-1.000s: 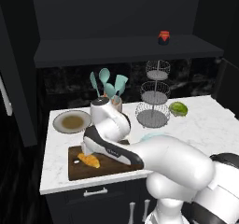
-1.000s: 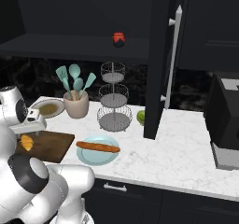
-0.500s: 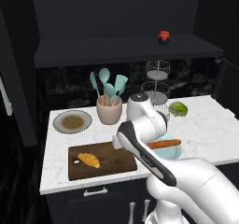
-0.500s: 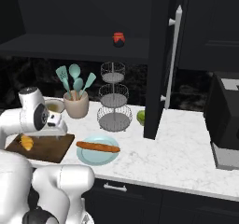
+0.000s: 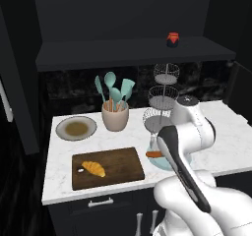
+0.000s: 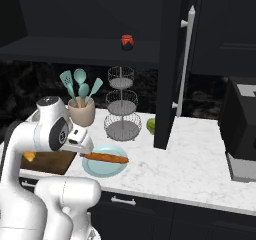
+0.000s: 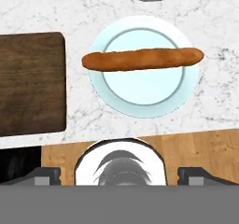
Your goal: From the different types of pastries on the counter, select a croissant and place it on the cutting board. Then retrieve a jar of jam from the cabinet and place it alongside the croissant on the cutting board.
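On the dark brown wooden cutting board (image 5: 108,167) at left lies the small golden croissant (image 5: 93,168), released; arm has swung right since, so jam is next. Beige cup (image 5: 115,117) holds teal utensils; light blue plate (image 7: 144,67) holds baguette stick (image 7: 142,59). Red-topped jam jar (image 5: 172,39) sits on cabinet shelf (image 5: 133,52). Finger state: open.

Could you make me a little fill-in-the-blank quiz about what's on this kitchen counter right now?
1. The croissant lies on the dark ____.
2. The long stick pastry rests across a light blue ____.
3. The jar of jam, up on the cabinet shelf, has a ____ top.
4. The beige cup holds teal ____.

Missing words: cutting board; plate; red; utensils
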Controlling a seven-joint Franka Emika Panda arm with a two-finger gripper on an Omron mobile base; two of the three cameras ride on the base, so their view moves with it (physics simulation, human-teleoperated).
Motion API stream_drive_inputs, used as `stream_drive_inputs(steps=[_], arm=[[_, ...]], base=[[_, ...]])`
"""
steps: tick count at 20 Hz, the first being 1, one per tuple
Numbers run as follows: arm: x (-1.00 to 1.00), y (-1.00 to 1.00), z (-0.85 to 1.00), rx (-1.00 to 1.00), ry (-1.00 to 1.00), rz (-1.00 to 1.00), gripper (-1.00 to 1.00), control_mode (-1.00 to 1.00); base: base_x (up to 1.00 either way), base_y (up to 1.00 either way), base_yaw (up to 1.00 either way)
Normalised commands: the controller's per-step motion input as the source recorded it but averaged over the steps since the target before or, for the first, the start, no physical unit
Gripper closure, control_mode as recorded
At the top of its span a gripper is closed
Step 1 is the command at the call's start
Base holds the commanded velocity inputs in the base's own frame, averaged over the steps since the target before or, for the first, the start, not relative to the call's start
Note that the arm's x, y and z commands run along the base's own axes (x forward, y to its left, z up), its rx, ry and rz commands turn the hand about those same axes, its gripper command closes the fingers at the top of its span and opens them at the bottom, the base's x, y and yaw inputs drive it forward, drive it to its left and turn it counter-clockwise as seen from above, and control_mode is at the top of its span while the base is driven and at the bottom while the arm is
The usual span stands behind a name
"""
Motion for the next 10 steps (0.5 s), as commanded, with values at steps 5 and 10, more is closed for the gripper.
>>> stream_drive_inputs(steps=[5,10], arm=[[-0.48,-0.84,0.46,0.01,-0.16,-0.16,-1.00,-1.00],[-0.49,-0.42,0.78,0.00,-0.25,-0.11,-1.00,-1.00]], base=[[0.00,0.00,0.00],[0.00,0.00,0.00]])
